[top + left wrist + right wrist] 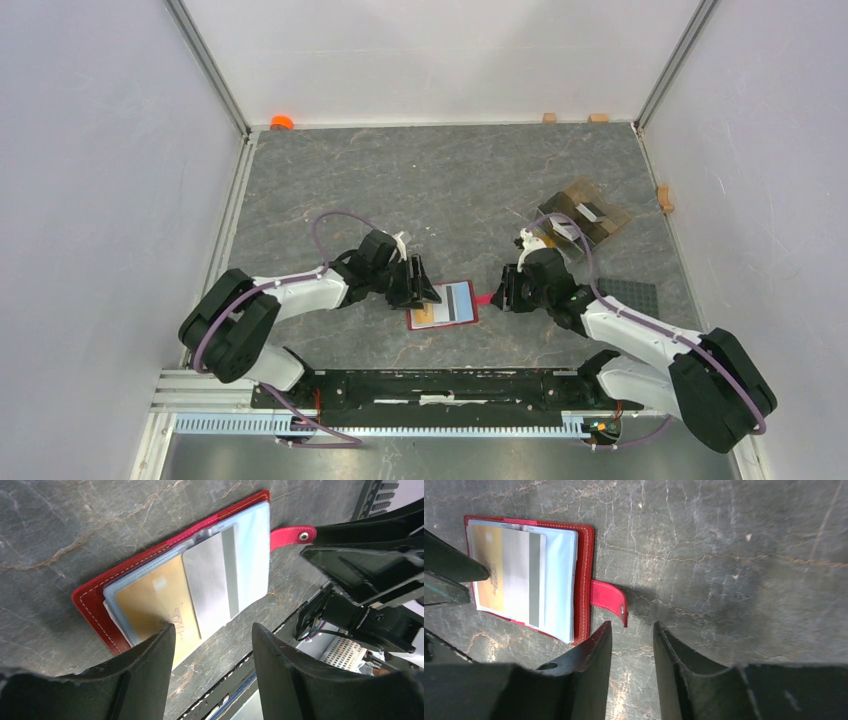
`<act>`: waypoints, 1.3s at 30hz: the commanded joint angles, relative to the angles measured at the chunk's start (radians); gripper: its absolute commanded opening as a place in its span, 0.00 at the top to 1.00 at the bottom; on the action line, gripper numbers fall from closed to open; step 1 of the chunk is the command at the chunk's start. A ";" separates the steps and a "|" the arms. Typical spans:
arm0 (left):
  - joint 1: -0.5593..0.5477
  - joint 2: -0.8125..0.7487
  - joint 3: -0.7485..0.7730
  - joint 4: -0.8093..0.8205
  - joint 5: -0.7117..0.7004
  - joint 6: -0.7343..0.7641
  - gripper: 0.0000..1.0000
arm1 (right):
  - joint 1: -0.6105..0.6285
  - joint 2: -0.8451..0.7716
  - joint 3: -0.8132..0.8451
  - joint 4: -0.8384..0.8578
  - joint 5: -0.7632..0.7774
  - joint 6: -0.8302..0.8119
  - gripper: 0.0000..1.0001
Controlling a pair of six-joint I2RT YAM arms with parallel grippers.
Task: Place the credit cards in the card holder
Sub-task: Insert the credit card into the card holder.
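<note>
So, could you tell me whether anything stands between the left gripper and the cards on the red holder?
Nothing visible does. The left gripper, jaws open, hangs at the gold card and silver card on the red card holder; the right gripper sits apart by its snap strap.

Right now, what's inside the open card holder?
An orange card and a grey striped card overlap on a light blue layer inside the red holder. Whether they sit in pockets, and anything beneath them, is covered.
</note>
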 commanded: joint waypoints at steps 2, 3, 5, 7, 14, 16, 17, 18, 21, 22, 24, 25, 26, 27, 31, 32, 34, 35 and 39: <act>-0.005 0.028 -0.022 0.082 0.012 -0.015 0.35 | 0.002 -0.037 0.079 -0.077 0.063 -0.079 0.55; -0.004 0.032 -0.024 0.088 0.015 -0.018 0.35 | 0.002 -0.025 0.085 -0.074 0.055 -0.087 0.55; -0.004 0.039 -0.027 0.100 0.018 -0.021 0.35 | 0.002 0.003 0.098 -0.065 0.036 -0.097 0.55; -0.004 0.043 -0.028 0.102 0.019 -0.021 0.35 | 0.002 0.023 0.100 -0.039 0.016 -0.096 0.56; -0.004 0.057 -0.037 0.119 0.029 -0.029 0.35 | 0.002 0.086 0.112 0.002 -0.013 -0.107 0.68; -0.004 0.067 -0.041 0.134 0.036 -0.036 0.36 | 0.002 0.097 0.105 0.024 -0.023 -0.104 0.75; -0.004 0.073 -0.042 0.139 0.040 -0.038 0.36 | 0.002 0.101 0.105 0.028 -0.024 -0.104 0.79; -0.005 0.078 -0.042 0.142 0.041 -0.040 0.37 | 0.002 0.104 0.104 0.029 -0.023 -0.102 0.83; -0.012 0.092 -0.045 0.171 0.051 -0.057 0.37 | 0.002 0.113 0.105 0.022 -0.018 -0.099 0.92; -0.016 0.098 -0.043 0.173 0.050 -0.058 0.37 | 0.001 0.115 0.105 0.020 -0.016 -0.099 0.93; -0.019 0.108 -0.041 0.182 0.048 -0.061 0.37 | 0.002 0.115 0.102 0.020 -0.016 -0.096 0.96; -0.021 0.115 -0.041 0.191 0.048 -0.063 0.37 | 0.002 0.116 0.100 0.021 -0.017 -0.095 0.96; -0.021 0.121 -0.040 0.197 0.048 -0.065 0.38 | 0.002 0.115 0.098 0.022 -0.018 -0.094 0.98; -0.022 0.129 -0.038 0.206 0.049 -0.068 0.38 | 0.003 0.114 0.097 0.023 -0.019 -0.093 0.98; -0.028 0.150 -0.033 0.238 0.050 -0.076 0.38 | 0.002 0.114 0.092 0.024 -0.019 -0.093 1.00; -0.030 0.155 -0.030 0.244 0.048 -0.079 0.38 | 0.002 0.117 0.092 0.025 -0.021 -0.091 1.00; -0.032 0.160 -0.024 0.256 0.049 -0.084 0.38 | 0.002 0.119 0.090 0.026 -0.023 -0.091 1.00; -0.033 0.162 -0.018 0.258 0.048 -0.084 0.38 | 0.002 0.120 0.090 0.027 -0.025 -0.091 1.00; -0.041 0.172 0.013 0.260 0.047 -0.085 0.38 | 0.002 0.126 0.088 0.027 -0.025 -0.092 1.00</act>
